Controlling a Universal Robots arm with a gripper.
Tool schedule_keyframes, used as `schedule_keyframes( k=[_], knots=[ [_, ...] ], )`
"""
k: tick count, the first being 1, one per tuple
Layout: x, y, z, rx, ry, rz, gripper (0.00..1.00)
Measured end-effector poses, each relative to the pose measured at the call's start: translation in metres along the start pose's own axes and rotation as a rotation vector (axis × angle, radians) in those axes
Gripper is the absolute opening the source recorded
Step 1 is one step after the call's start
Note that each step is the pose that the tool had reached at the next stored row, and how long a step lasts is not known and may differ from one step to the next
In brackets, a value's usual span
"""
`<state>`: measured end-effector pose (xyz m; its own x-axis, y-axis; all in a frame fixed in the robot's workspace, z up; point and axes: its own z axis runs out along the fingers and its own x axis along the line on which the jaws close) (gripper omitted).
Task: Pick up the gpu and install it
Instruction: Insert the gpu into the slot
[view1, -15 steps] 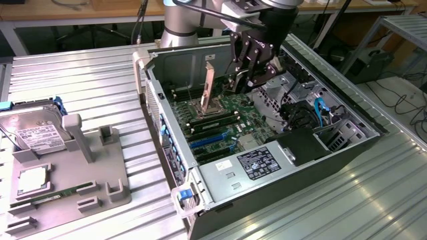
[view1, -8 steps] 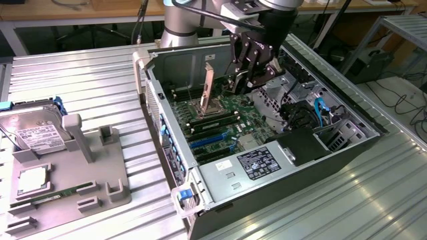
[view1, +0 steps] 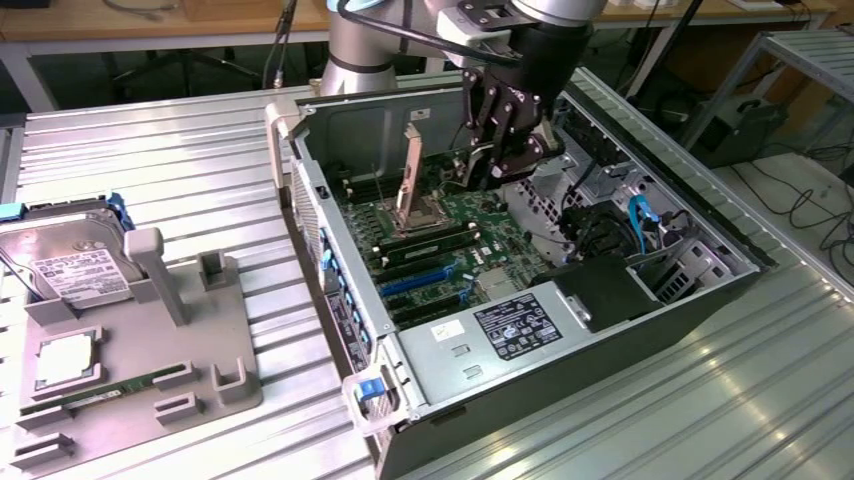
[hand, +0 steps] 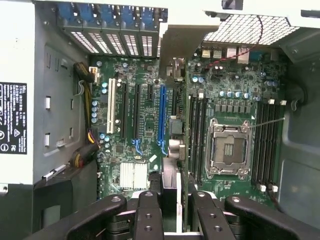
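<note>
- Gripper (hand: 170, 200): narrow, clamped on the upper edge of the graphics card (hand: 170, 181); seen in the exterior view (view1: 505, 165) about level with the rim of the open computer case (view1: 300, 200).
- Graphics card: held edge-on above the motherboard (hand: 145, 145), with the metal end bracket (hand: 178, 44) towards the rear slot covers (hand: 115, 42). Cannot tell whether already touching the board.
- Risk, thin grip: only a narrow strip of card between the fingers (hand: 148, 212). Any sideways push on contact likely to tilt the card or let it slide in the hold.
- Risk, line-up: card edge apparently just beside the long blue slot (hand: 161, 112), on the side nearer the memory slots (hand: 196, 135). Pressing down off-line likely to land the contacts on the slot wall or on small board parts nearby instead of in the slot.
- Risk, bracket: possible catch on the rear frame if lowered askew, leaving one end seated and the other raised.
- Risk, neighbours: open processor socket (hand: 227, 147) close by, with its plate lying flat (view1: 412, 160); possible contact with it from a drifting gripper body.
- Risk, cables: yellow and black wires (hand: 86, 145) by the power supply (hand: 15, 120), on the far side of the white slot (hand: 111, 107). Apart from the card for now, so a lesser concern.
- Outside the case: hard drive (view1: 74, 265) on the grey holder (view1: 147, 350), well apart from the work.
</note>
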<state>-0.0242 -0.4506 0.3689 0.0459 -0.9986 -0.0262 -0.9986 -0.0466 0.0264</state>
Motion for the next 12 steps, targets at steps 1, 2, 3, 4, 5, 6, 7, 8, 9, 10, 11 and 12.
schedule_keyframes(
  k=[1,2,3,4,5,6,7,8,9,10,11,12],
  knots=[
    [0.0000,0.0001,0.0004,0.0001,0.0000,0.003,0.28],
    [0.0000,0.0001,0.0008,0.0001,-0.0001,0.005,0.28],
    [0.0000,0.0001,0.0012,0.0002,-0.0002,0.005,0.28],
    [0.0000,0.0001,0.0014,0.0001,0.0000,0.005,0.28],
    [0.0001,0.0001,0.0017,0.0001,0.0000,0.005,0.28],
    [0.0001,0.0001,0.0021,0.0002,-0.0002,0.005,0.28],
    [0.0001,0.0001,0.0024,0.0001,-0.0001,0.005,0.28],
    [0.0001,0.0001,0.0034,0.0001,-0.0001,0.005,0.28],
    [0.0001,0.0001,0.0047,0.0001,-0.0001,0.005,0.28],
    [0.0002,0.0000,0.0058,0.0001,-0.0001,0.005,0.28],
    [0.0002,0.0000,0.0068,0.0002,-0.0001,0.005,0.28],
    [0.0002,0.0000,0.0085,0.0002,-0.0002,0.005,0.28]
  ],
)
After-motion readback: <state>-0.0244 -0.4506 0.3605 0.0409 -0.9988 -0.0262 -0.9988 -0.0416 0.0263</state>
